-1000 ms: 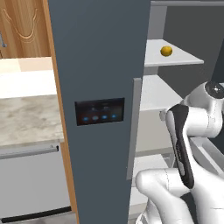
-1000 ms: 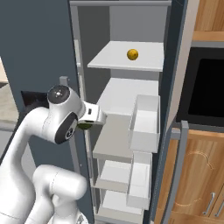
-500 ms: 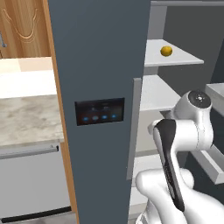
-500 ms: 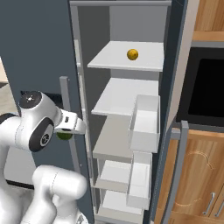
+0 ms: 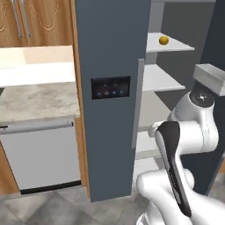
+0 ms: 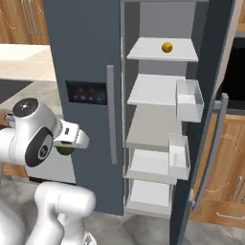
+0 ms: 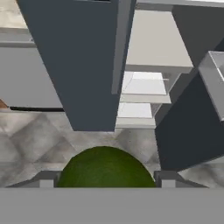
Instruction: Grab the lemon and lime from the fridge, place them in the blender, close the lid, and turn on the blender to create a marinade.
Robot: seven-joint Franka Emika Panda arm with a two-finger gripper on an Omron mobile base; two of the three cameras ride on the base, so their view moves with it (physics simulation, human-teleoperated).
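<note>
My gripper (image 7: 105,177) is shut on a green lime (image 7: 105,168), which bulges up between the two fingertips. In the right base view the lime (image 6: 64,150) hangs under the gripper (image 6: 67,148), out in front of the fridge's (image 6: 81,43) shut left door. The lemon (image 6: 167,47), small and yellow, lies on the top shelf of the open right compartment. From the left base view the lemon (image 5: 164,40) sits on that same shelf, inside the fridge (image 5: 110,52). The blender and the lid are out of view.
The open fridge door (image 6: 210,110) with pale bins (image 6: 189,98) stands to the right. A marble counter (image 5: 35,99) over a grey dishwasher (image 5: 39,154) lies left of the fridge. Wood cupboards (image 6: 225,162) flank the right. Grey floor tiles (image 7: 39,144) lie below.
The arm has drawn the lime out of the fridge compartment and swung it left, in front of the shut door. The base has backed away, so both base views take in more of the kitchen.
</note>
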